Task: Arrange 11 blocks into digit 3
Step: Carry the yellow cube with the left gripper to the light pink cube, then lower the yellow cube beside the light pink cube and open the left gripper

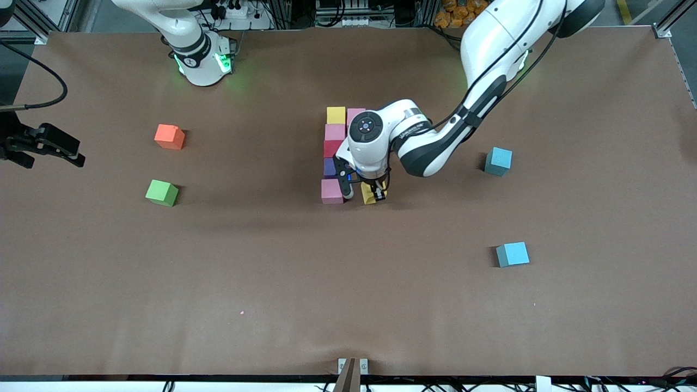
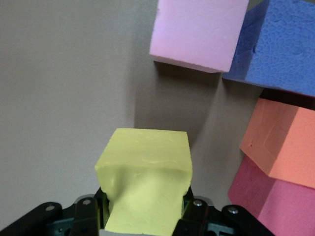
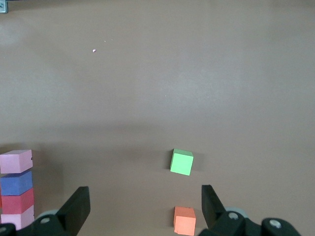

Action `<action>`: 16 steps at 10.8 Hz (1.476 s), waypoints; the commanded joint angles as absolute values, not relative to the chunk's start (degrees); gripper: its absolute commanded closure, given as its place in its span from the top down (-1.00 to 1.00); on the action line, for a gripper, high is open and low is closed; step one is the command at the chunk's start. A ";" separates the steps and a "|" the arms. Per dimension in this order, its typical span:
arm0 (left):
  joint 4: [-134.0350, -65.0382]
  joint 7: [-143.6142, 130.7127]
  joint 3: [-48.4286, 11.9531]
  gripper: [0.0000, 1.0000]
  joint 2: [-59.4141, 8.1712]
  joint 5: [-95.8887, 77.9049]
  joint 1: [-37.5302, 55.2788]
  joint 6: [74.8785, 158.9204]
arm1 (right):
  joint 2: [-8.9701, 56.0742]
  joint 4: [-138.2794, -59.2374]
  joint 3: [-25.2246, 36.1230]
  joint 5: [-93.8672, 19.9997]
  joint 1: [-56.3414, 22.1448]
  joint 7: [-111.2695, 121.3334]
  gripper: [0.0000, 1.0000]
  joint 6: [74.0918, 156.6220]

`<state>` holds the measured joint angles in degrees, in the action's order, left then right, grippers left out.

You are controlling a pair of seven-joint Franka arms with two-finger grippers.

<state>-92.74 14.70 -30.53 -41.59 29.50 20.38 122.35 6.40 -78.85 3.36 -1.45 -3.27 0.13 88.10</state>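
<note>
The left tool point(image 1: 373, 194) is clamped on one yellow block point(image 1: 370, 193), low over the desk point(image 1: 348, 283) just beside the pink block point(image 1: 331, 191) that ends the column. That column runs from a second yellow block point(image 1: 336, 115) through a pink block point(image 1: 335, 132), a red block point(image 1: 332, 148) and a purple block point(image 1: 329, 166) to that end pink one, all touching; a third pink block point(image 1: 355, 114) sits beside the yellow at the top bar. The left wrist view also shows an orange block point(image 2: 281, 142) and another red block point(image 2: 275, 204) under the arm. Two light blue blocks point(image 1: 498, 161) point(image 1: 512, 254) lie loose toward the left arm's end, one orange block point(image 1: 169, 136) and one green cube point(image 1: 161, 192) toward the right arm's end. The right tool point(image 1: 46, 146) waits there, fingers spread wide, gripping nothing.
</note>
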 commanded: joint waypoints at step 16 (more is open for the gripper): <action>-82.36 16.79 -20.13 -0.33 -48.34 29.79 35.86 122.17 | 5.63 -79.54 3.87 -1.58 -3.52 -1.14 1.00 88.50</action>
<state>-84.27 15.77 -20.81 -47.06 29.51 34.74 122.40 6.29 -78.86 3.60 -1.45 -3.28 -0.15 88.15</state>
